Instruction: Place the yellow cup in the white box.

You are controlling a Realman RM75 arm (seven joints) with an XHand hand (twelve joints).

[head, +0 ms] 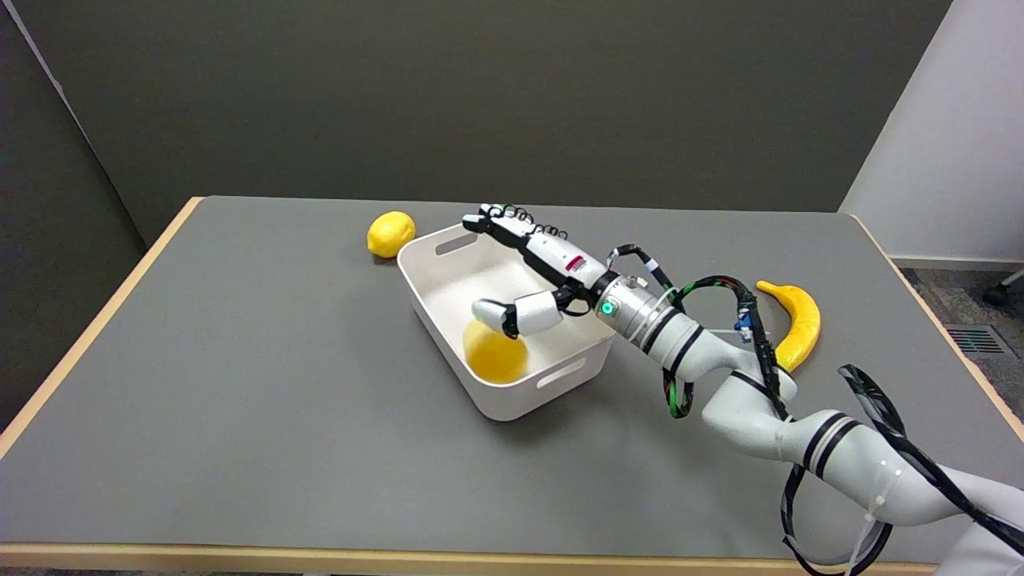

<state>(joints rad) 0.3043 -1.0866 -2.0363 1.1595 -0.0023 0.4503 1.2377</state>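
lemon (390, 234) and banana (795, 322) lie well apart on grey table (240, 384).

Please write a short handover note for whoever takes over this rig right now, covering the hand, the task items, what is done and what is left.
Right hand: open, fingers spread, holding nothing, above the white box.
Yellow cup: inside the box near its front wall, blurred, so its final pose cannot be told; the hand is not touching it.
Done: the cup is released in the box.
Left: confirm that the cup has settled, then draw the right arm clear.
Also on the table: a lemon beside the box's far corner, and a banana to the right.
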